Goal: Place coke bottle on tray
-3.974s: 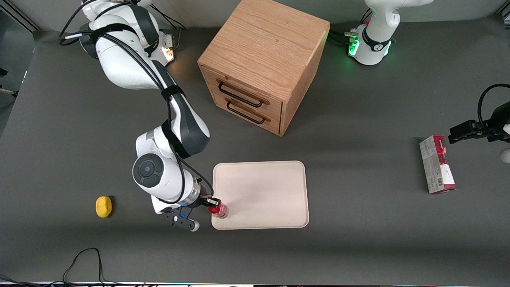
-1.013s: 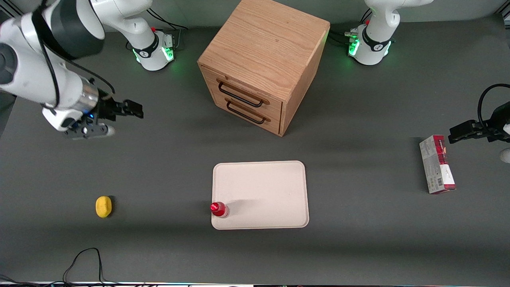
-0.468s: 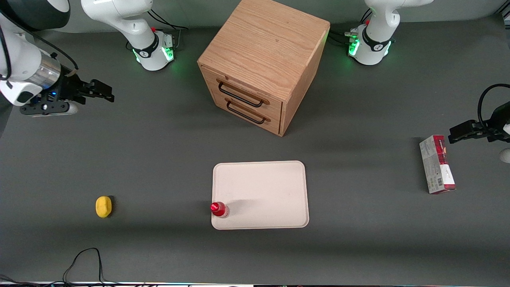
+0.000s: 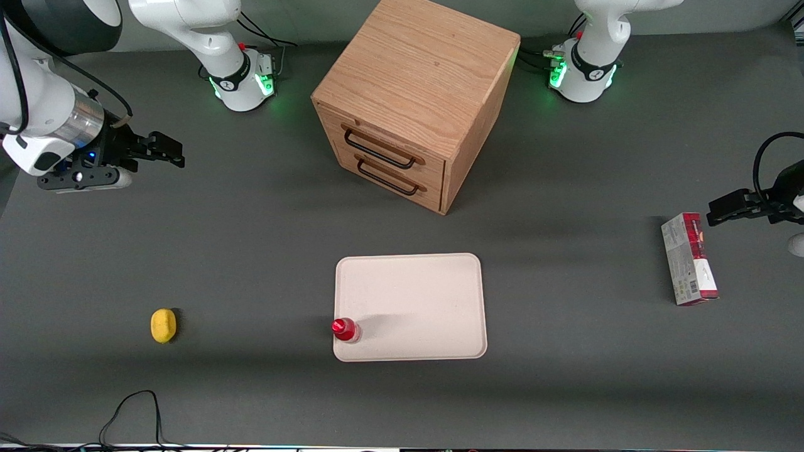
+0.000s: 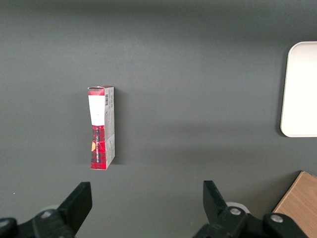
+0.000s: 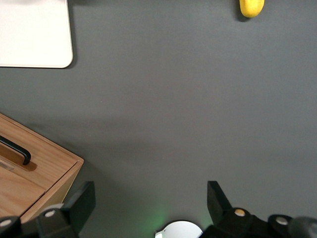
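Note:
The small red coke bottle [image 4: 345, 329] stands upright on the pale cream-pink tray [image 4: 421, 301], in the tray corner nearest the front camera on the working arm's side. My gripper [image 4: 171, 149] hangs high toward the working arm's end of the table, well away from bottle and tray. Its fingers are spread wide with nothing between them; in the right wrist view the gripper [image 6: 149, 201] frames bare mat and part of a white arm base. A corner of the tray [image 6: 34, 34] shows there; the bottle is out of that view.
A wooden two-drawer cabinet [image 4: 414, 100] stands farther from the camera than the tray. A yellow lemon-like object [image 4: 163, 325] lies toward the working arm's end. A red-and-white carton [image 4: 689, 258] lies toward the parked arm's end. A cable [image 4: 132, 414] loops at the front edge.
Four seconds ago my gripper was at the bottle on the tray corner. It has let go and pulled far away toward the working arm's end; the bottle stays upright on the tray.

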